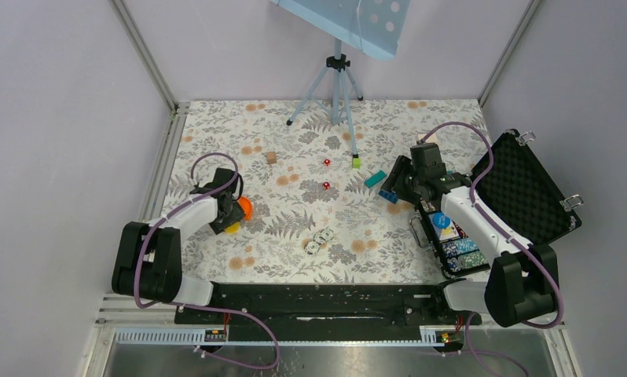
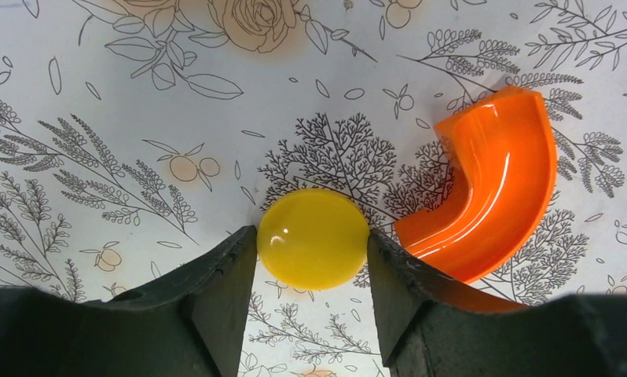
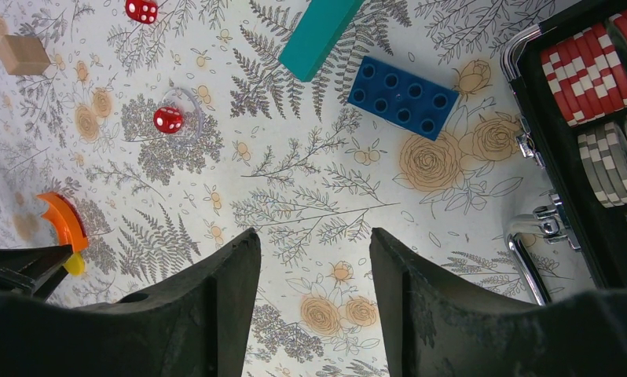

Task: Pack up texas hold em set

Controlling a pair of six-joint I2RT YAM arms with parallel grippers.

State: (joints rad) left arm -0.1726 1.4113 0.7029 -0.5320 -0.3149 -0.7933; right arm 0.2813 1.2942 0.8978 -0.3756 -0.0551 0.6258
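Now the gathering step seems in hand: the left fingers [image 2: 224, 290] press against either side of a yellow disc [image 2: 313, 238] lying on the table [image 2: 137, 118], just beside an orange curved piece [image 2: 491, 196]. The right fingers [image 3: 216, 298] stand apart, empty, near the open briefcase [image 1: 522, 188] at the table's right. Next, I judge, comes a firm pinch, a lift, and a long carry to the briefcase.

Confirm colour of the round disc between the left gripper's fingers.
Glossy yellow disc, plain, no markings visible; clearest in the left wrist view.
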